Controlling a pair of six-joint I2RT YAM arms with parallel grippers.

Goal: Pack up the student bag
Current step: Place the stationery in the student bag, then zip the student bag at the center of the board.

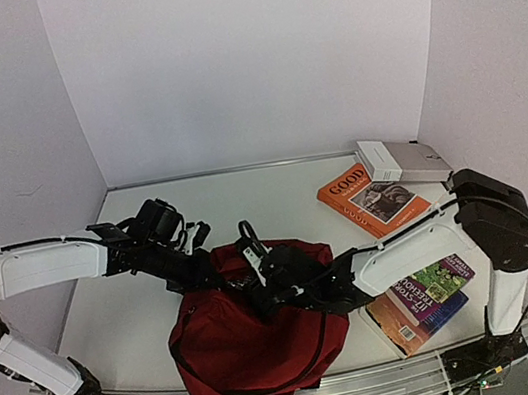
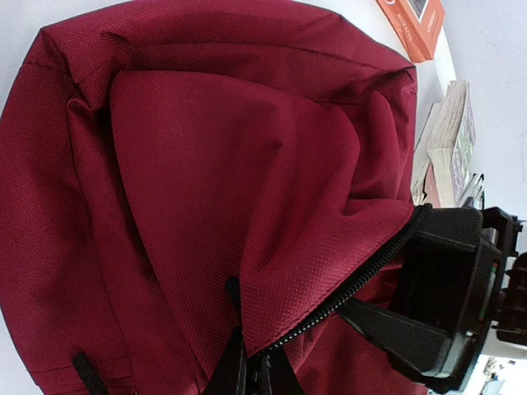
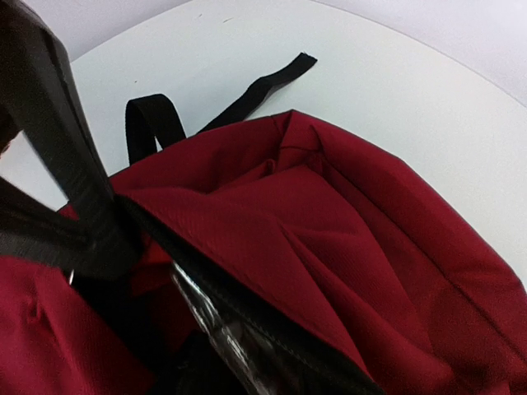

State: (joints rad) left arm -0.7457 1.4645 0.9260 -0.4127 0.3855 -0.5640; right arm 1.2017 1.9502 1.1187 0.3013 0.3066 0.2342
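Bag, position: the bag [image 1: 249, 347] lies on the table [image 1: 273, 191], centred and close to the near edge.
Bag, axis: the long axis runs roughly near to far, with the zippered mouth at the far end and the rounded base nearest.
Left arm: it stretches low from the left, wrist bent down at the bag's far-left corner. The left gripper [image 2: 251, 366] is clenched on the fabric beside the zipper [image 2: 362, 271].
Right arm: elbow raised at the right, forearm reaching left. The right gripper [image 1: 257, 264] is at the bag's mouth; whether its fingers grasp anything cannot be told.
Left wrist view only: the zipper teeth.
Right wrist view only: black straps [image 3: 156, 123] on the table beyond the bag's far rim.
Top and left wrist views: an orange book [image 1: 371, 200] and colourful books; top view only: a white box [image 1: 400, 162]; all to the right.
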